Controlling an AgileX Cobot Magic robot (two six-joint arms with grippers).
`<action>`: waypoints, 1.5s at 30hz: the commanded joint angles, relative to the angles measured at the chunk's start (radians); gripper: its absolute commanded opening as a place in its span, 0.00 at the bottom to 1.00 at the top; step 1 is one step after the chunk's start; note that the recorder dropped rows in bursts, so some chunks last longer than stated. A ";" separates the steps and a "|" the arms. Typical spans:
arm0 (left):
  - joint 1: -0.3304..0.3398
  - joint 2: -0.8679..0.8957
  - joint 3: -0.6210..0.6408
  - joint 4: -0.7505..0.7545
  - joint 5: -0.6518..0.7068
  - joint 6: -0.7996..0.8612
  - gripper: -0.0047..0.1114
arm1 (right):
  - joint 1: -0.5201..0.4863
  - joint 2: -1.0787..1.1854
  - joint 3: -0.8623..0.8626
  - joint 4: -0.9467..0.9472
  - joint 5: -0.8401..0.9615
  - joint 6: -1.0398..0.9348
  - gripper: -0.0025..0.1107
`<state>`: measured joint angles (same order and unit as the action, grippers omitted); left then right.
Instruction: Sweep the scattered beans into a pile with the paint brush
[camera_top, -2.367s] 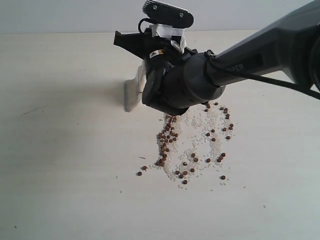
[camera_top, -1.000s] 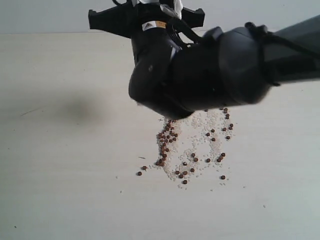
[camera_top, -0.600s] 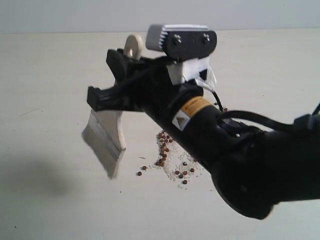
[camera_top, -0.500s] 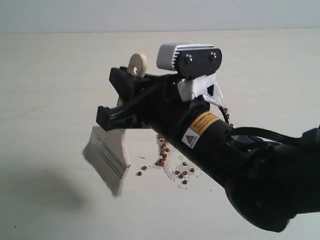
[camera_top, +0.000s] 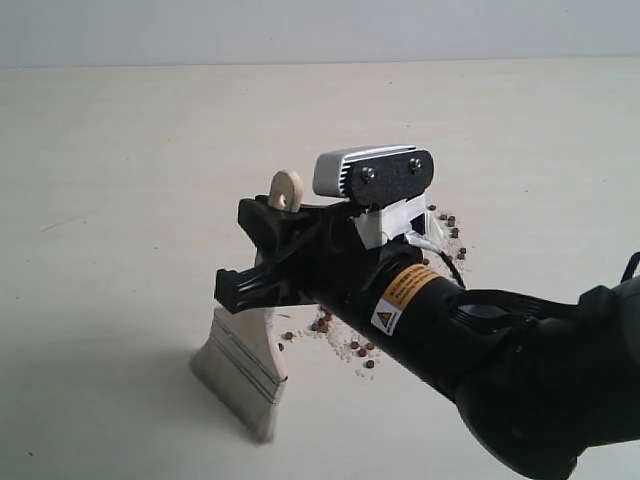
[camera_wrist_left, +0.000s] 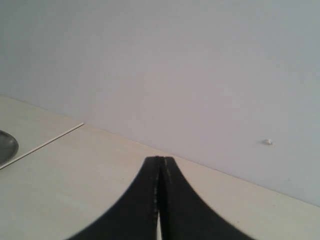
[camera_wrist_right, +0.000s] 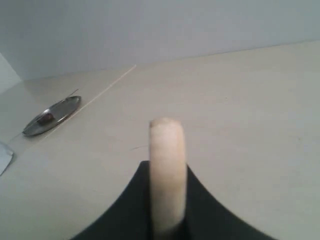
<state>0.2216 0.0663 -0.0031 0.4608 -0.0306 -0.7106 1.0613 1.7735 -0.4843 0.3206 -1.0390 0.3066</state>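
Exterior view: the right fingers (camera_top: 238, 290) are clamped on the handle of the paint brush (camera_top: 243, 362). Its bristles point down at 8 o'clock of the beans (camera_top: 328, 325), at or just above the surface (camera_top: 120, 180); we cannot confirm contact. More beans show at 1 o'clock past the arm, which hides the middle of the scatter.

Left wrist view: the left fingers (camera_wrist_left: 150, 200) are pressed together on nothing, away from the work.

Right wrist view: we see only the handle's rounded end rising between the two fingers.

We judge the step to be setting the brush for a stroke. The next move calls for firm bristle contact, then a drag toward 2 o'clock to gather the outliers.
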 joint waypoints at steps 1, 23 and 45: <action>-0.001 -0.006 0.003 0.001 -0.003 0.002 0.04 | 0.003 0.006 0.005 0.109 0.013 -0.135 0.02; -0.001 -0.006 0.003 0.001 -0.003 0.002 0.04 | 0.003 0.006 0.005 0.514 -0.080 -0.680 0.02; -0.001 -0.006 0.003 0.001 -0.003 0.002 0.04 | 0.003 -0.151 -0.061 0.366 -0.059 -0.509 0.02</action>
<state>0.2216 0.0663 -0.0031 0.4608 -0.0306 -0.7106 1.0630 1.6147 -0.5092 0.6928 -1.0977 -0.2522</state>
